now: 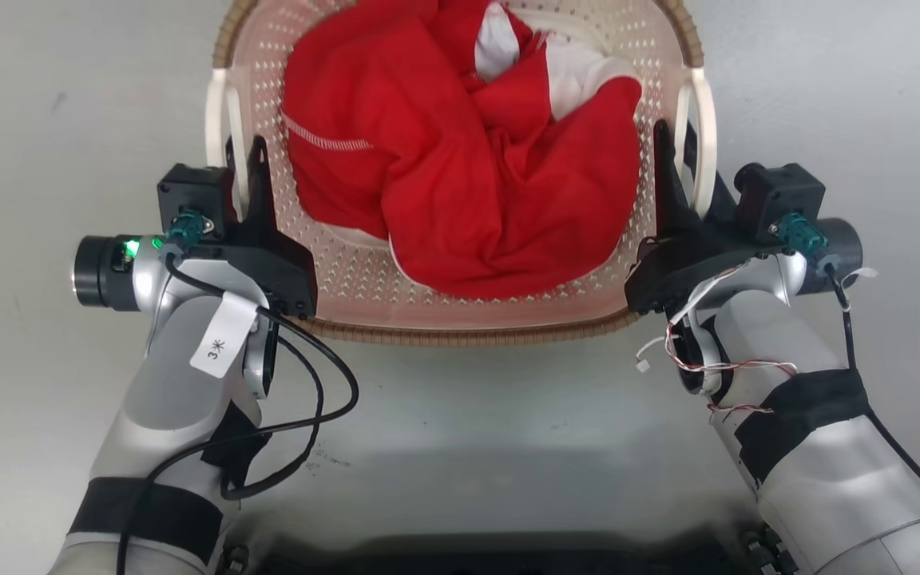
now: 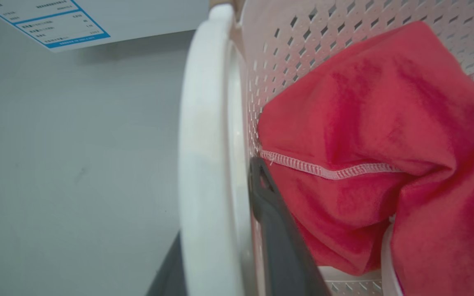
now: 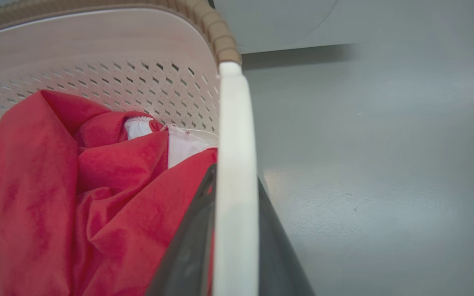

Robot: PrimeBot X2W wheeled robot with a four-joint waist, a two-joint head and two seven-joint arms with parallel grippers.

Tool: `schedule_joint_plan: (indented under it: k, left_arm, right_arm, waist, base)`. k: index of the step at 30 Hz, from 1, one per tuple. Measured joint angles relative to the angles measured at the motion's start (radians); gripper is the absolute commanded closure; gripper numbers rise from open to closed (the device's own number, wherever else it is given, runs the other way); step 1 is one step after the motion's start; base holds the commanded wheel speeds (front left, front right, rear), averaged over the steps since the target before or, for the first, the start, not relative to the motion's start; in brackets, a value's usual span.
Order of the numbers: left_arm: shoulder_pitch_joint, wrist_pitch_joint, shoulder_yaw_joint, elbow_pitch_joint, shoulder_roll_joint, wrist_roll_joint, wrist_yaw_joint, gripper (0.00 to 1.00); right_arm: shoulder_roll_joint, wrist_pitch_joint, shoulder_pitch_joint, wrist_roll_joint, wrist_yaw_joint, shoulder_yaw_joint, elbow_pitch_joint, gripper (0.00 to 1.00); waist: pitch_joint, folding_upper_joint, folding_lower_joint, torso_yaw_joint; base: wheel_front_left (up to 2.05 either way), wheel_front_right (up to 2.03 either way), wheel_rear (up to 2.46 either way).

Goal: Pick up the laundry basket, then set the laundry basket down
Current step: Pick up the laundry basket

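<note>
The far rim of the laundry basket (image 1: 364,275) is cut off at the head view's top, and whether it touches the grey floor (image 1: 460,447) cannot be told. Red cloth (image 1: 460,184) over a white garment (image 1: 580,76) hides most of its bottom. A blue-edged label (image 2: 52,20) shows beyond it. The left gripper (image 1: 244,160) clamps its left handle (image 2: 204,144), the right gripper (image 1: 676,144) its right handle (image 3: 235,164), one finger inside, one outside. It opens upward, long axis handle to handle.

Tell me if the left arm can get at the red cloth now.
Probably not: the left gripper is closed around the white handle of the laundry basket, so it is busy. The red cloth lies right beside its inner finger, but reaching it means letting go.
</note>
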Motion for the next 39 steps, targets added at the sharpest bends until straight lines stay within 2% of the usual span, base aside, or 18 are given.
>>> schedule_joint_plan:
  k: [5, 16, 26, 39]
  left_arm:
    - [0.003, 0.0, -0.031, 0.033, 0.001, -0.024, -0.003, 1.0]
    - [0.051, 0.0, -0.127, 0.073, 0.007, -0.18, -0.003, 1.0]
    - [0.067, 0.063, -0.23, 0.104, 0.009, -0.264, -0.002, 1.0]
    - [0.141, 0.151, -0.313, 0.147, 0.011, -0.37, -0.002, 1.0]
  right_arm:
    - [-0.001, 0.0, 0.0, 0.033, -0.004, 0.028, 0.053, 1.0]
    - [-0.001, 0.002, 0.0, 0.143, -0.004, 0.121, 0.175, 1.0]
    - [-0.001, 0.075, -0.004, 0.226, -0.004, 0.19, 0.271, 1.0]
    - [0.0, 0.191, 0.022, 0.315, -0.004, 0.304, 0.326, 1.0]
  waist:
    - [-0.033, 0.0, 0.0, -0.003]
    - [-0.166, 0.0, 0.0, -0.016]
    - [-0.308, 0.0, 0.0, -0.023]
    - [-0.486, -0.0001, -0.0001, -0.023]
  base:
    - [0.0, 0.0, 0.0]
    - [0.0, 0.0, 0.0]
    - [0.0, 0.0, 0.0]
    - [0.0, 0.0, 0.0]
